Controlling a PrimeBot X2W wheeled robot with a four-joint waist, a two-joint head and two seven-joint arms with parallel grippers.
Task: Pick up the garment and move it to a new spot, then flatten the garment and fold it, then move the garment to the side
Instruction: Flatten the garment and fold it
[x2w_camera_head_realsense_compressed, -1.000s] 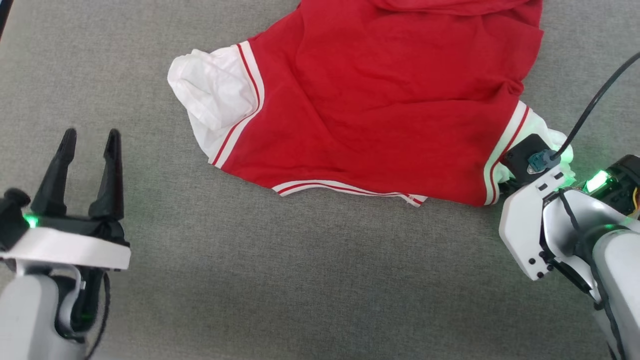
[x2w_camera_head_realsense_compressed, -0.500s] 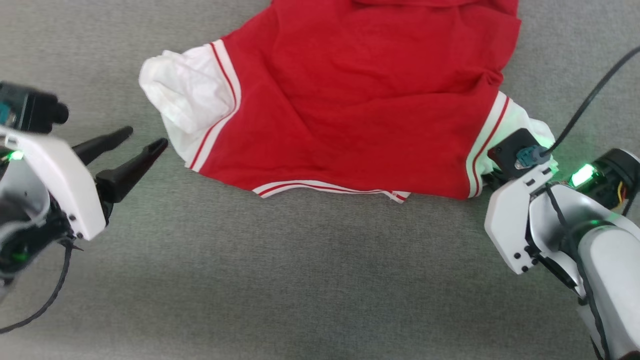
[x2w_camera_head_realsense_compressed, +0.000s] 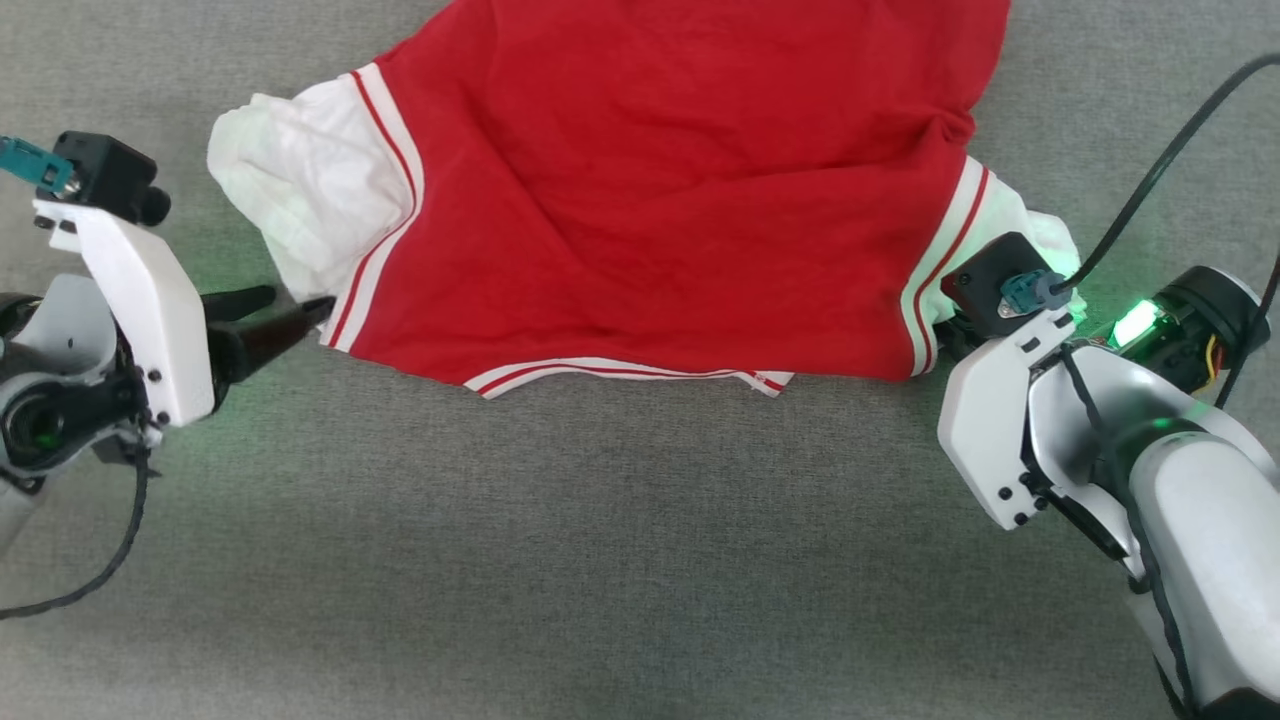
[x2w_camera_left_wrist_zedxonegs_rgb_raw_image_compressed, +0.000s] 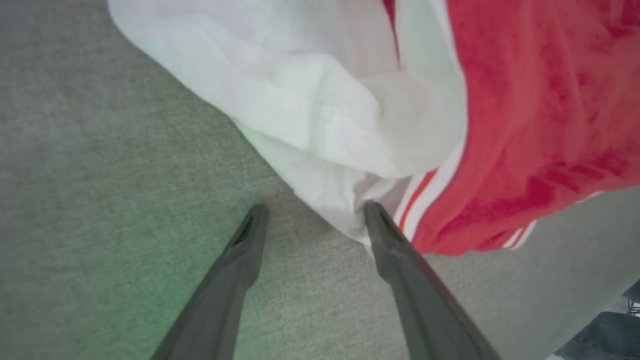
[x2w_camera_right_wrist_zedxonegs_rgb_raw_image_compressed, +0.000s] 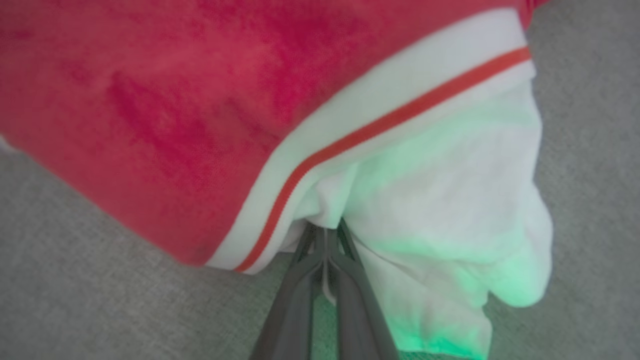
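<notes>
The garment (x2w_camera_head_realsense_compressed: 660, 190), a red jersey with white sleeves and striped trim, lies spread across the top of the head view. My left gripper (x2w_camera_head_realsense_compressed: 290, 302) is open at the lower corner of its left white sleeve (x2w_camera_head_realsense_compressed: 300, 200). In the left wrist view the left gripper (x2w_camera_left_wrist_zedxonegs_rgb_raw_image_compressed: 312, 212) has one fingertip touching the sleeve's (x2w_camera_left_wrist_zedxonegs_rgb_raw_image_compressed: 300, 110) edge and the other on bare cloth surface. My right gripper (x2w_camera_right_wrist_zedxonegs_rgb_raw_image_compressed: 325, 235) is shut on the right white sleeve (x2w_camera_right_wrist_zedxonegs_rgb_raw_image_compressed: 440, 200), with fabric pinched between its fingers. In the head view its wrist (x2w_camera_head_realsense_compressed: 1010, 300) covers the fingers at that sleeve (x2w_camera_head_realsense_compressed: 1035, 235).
A grey fabric surface (x2w_camera_head_realsense_compressed: 600, 560) lies under everything and stretches wide below the garment. A black cable (x2w_camera_head_realsense_compressed: 1150, 190) runs from the right wrist toward the upper right.
My left arm has swung from pointing up to pointing right and has reached the left sleeve's corner. The head camera has shifted, so the garment sits further left. The right gripper stays shut on its sleeve.
</notes>
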